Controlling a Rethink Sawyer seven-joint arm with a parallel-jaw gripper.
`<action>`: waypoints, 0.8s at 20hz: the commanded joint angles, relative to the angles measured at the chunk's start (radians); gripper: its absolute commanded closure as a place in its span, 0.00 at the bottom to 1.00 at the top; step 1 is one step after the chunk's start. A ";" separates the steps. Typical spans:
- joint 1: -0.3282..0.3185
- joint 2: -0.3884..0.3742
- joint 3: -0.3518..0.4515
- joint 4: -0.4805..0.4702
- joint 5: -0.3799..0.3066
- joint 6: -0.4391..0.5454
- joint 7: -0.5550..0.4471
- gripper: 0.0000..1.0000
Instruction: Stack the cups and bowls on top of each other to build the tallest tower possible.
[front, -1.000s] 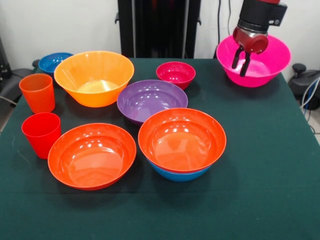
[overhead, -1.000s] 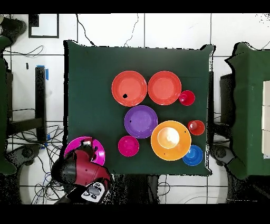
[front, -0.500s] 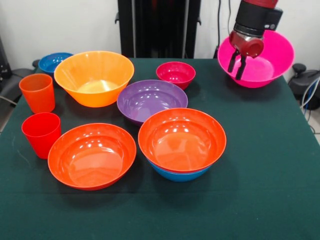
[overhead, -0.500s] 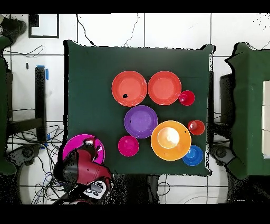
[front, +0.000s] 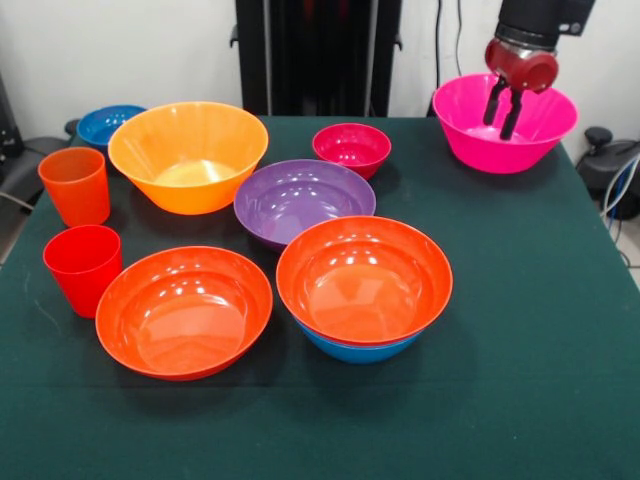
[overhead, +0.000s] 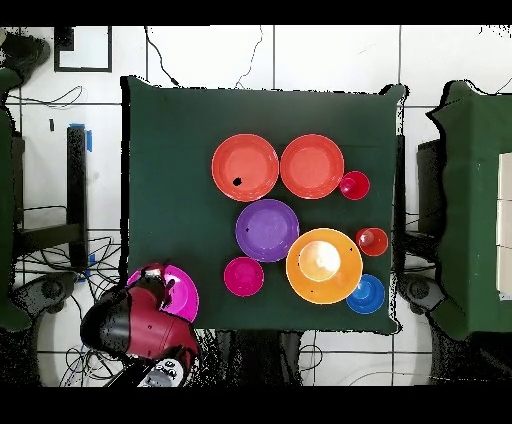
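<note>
My gripper (front: 501, 108) hangs inside the large pink bowl (front: 530, 140) at the far right corner, fingers open a narrow gap with nothing between them. In the overhead view the arm covers part of the pink bowl (overhead: 182, 296). The tower (front: 364, 280) is a red-orange bowl nested in the medium blue bowl (front: 355, 350). A second red-orange bowl (front: 184, 310) lies to its left. Behind them are the purple bowl (front: 303, 198), the small magenta bowl (front: 351, 147), the yellow-orange bowl (front: 188, 155) and the small blue bowl (front: 108, 124). The red cup (front: 82, 266) and orange cup (front: 75, 185) stand upright at the left.
A dark green cloth (front: 520, 330) covers the table, bare along its right side and front. The pink bowl sits close to the table's far right corner. Cables and chair parts lie beyond the table's edges (overhead: 60, 290).
The gripper rose and shifted right inside the pink bowl. The bowl tipped up half a second ago and now sits level again in about the same place.
</note>
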 joint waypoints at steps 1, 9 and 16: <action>-0.016 -0.020 0.058 0.008 0.047 0.111 0.161 0.00; -0.044 0.055 0.113 -0.025 0.049 0.034 0.201 0.00; -0.056 0.102 0.112 -0.056 0.054 0.006 0.199 0.00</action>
